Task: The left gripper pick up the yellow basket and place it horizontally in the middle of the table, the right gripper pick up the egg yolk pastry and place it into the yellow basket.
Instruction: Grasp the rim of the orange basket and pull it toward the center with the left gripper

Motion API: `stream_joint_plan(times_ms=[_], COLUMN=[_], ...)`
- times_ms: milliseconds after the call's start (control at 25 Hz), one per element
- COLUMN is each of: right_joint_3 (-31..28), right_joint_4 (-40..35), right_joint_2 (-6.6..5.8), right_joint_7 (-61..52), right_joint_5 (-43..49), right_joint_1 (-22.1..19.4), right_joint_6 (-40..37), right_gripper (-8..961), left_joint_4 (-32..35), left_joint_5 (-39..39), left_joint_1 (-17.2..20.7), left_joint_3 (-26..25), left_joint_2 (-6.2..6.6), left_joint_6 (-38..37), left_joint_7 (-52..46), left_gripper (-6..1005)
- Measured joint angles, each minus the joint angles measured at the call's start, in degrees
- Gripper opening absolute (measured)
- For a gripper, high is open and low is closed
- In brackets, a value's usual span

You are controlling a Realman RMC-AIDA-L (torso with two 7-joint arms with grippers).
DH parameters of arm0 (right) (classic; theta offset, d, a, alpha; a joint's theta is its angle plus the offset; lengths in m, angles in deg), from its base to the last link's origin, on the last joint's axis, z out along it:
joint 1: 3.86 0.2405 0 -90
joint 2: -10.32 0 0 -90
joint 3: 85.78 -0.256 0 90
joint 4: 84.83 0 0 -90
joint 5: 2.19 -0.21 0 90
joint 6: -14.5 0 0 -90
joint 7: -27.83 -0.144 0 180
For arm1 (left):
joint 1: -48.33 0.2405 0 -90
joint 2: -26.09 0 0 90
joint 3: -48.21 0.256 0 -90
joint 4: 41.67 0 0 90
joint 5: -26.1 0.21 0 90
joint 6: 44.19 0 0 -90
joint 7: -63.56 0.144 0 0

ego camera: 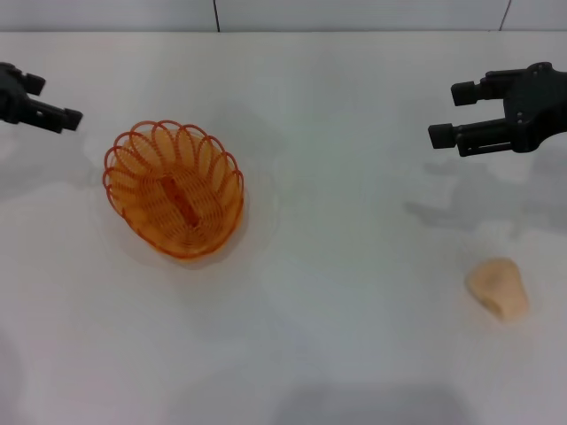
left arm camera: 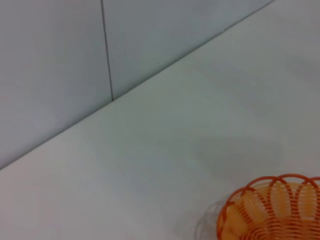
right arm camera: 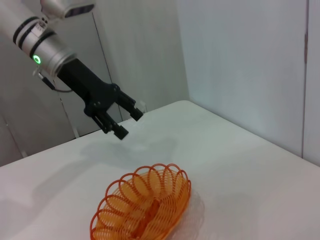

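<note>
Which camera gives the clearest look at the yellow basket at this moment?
The head view: the whole yellow basket shows from above, standing on the table, empty, scalloped rim and base bar visible. The right wrist view shows most of it, obliquely, beneath the left gripper. The left wrist view catches only part of its rim at the picture's edge.

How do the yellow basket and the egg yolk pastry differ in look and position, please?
The yellow basket is open orange wire with a looped rim; the egg yolk pastry is a solid, pale cream lump. The basket is far larger. The basket sits toward the robot's left, the pastry toward its right. Both rest untouched on the table.
</note>
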Motion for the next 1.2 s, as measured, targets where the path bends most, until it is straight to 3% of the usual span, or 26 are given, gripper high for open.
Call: stream_joint_plan(times_ms=[480, 1200], right_joint_3=[0.27, 0.36], right_joint_4=[0.69, 0.86], right_joint_2=[0.06, -0.01], right_joint_7=[0.0, 0.0], right_joint_5=[-0.15, -0.15], right_joint_1=[-0.05, -0.04], right_joint_6=[0.16, 0.35], right_gripper=[771, 770], left_joint_4=[-4.4, -10.71], left_joint_5=[0.27, 0.57], left_joint_1=[-1.12, -1.37], left_joint_3=[1.11, 2.45], left_joint_2=[-3.28, -5.43], left_joint_6=[7.2, 15.22], left_joint_7=[1.63, 4.24], left_gripper=[799, 785])
